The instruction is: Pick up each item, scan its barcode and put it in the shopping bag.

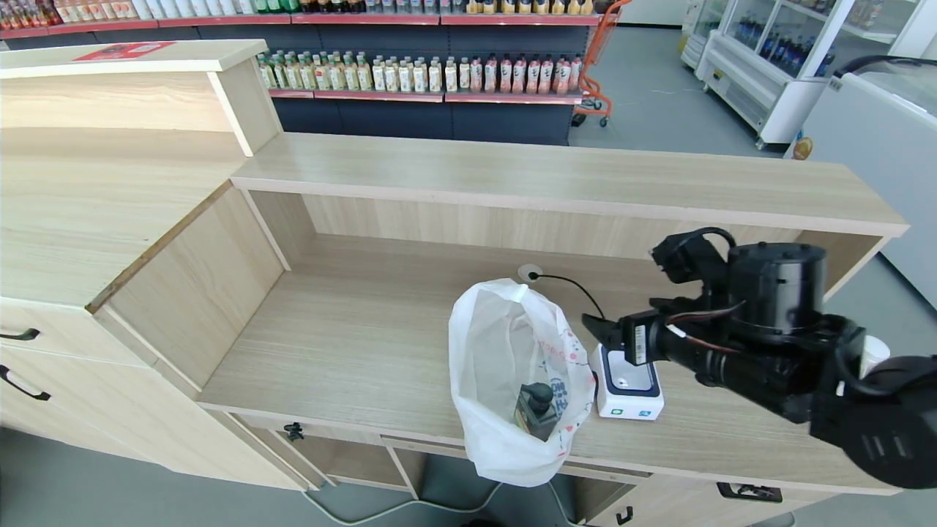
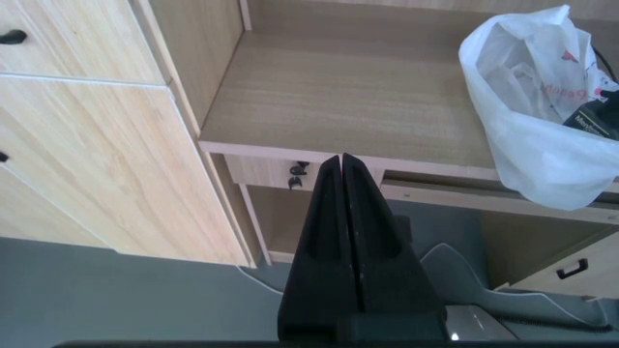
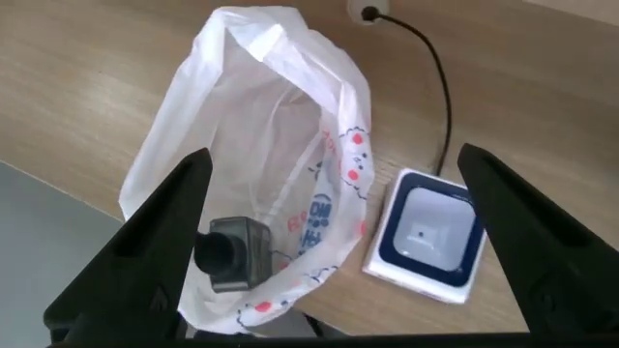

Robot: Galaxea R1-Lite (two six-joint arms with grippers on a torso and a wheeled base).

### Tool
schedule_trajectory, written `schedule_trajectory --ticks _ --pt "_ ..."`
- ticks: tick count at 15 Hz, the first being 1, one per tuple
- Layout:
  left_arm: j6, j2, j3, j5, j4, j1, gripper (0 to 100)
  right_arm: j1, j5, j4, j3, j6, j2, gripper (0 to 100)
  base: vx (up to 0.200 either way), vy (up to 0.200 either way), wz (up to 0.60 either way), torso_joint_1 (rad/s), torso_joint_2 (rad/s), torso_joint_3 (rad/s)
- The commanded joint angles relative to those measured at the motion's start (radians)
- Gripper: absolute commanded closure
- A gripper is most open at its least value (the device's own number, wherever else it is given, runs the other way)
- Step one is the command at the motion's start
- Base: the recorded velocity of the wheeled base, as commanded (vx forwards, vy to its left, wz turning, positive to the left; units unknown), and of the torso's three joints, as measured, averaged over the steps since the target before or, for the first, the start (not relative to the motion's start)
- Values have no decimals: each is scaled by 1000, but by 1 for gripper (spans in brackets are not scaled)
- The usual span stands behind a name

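A white plastic shopping bag (image 1: 505,359) stands open near the front edge of the wooden counter (image 1: 351,351). A dark pump bottle (image 1: 536,410) lies inside it, also seen as the bottle (image 3: 232,256) within the bag (image 3: 280,126). Right of the bag sits the white and blue barcode scanner (image 1: 629,380), the same scanner (image 3: 426,237). My right gripper (image 1: 606,331) hovers over the scanner and the bag's right side; this right gripper (image 3: 334,159) is open wide and empty. My left gripper (image 2: 340,164) is shut and empty, high in front of the counter, left of the bag (image 2: 542,106).
A black cable (image 1: 578,289) runs from the scanner to a hole (image 1: 530,274) in the counter. A raised ledge (image 1: 556,176) overhangs the back. A tall cabinet with drawers (image 1: 44,344) stands at the left. Shop shelves and freezers are beyond.
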Motion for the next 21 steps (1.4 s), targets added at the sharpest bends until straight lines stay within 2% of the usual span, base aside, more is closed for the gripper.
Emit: schedule_trajectory --ticks 1,4,6,11,16,21 --pt "0 0 -1 1 0 0 100 -57 -45 194 70 1 -302 0 0 0 0 0 0 0" --pt "0 0 1 1 0 0 100 -107 -52 268 215 -2 -480 0 0 0 0 0 0 0" --pt "0 1 -1 -1 -2 0 100 -126 -126 281 273 -2 -563 0 0 0 0 0 0 0" --pt "4 0 1 1 0 0 100 -147 -152 467 281 3 -741 0 0 0 0 0 0 0" --pt "9 0 1 -1 -2 0 100 -310 -149 479 291 6 -737 0 0 -200 0 2 3 3" --pt "11 0 1 1 0 0 100 -368 -101 519 285 6 -741 0 0 -200 0 1 1 4"
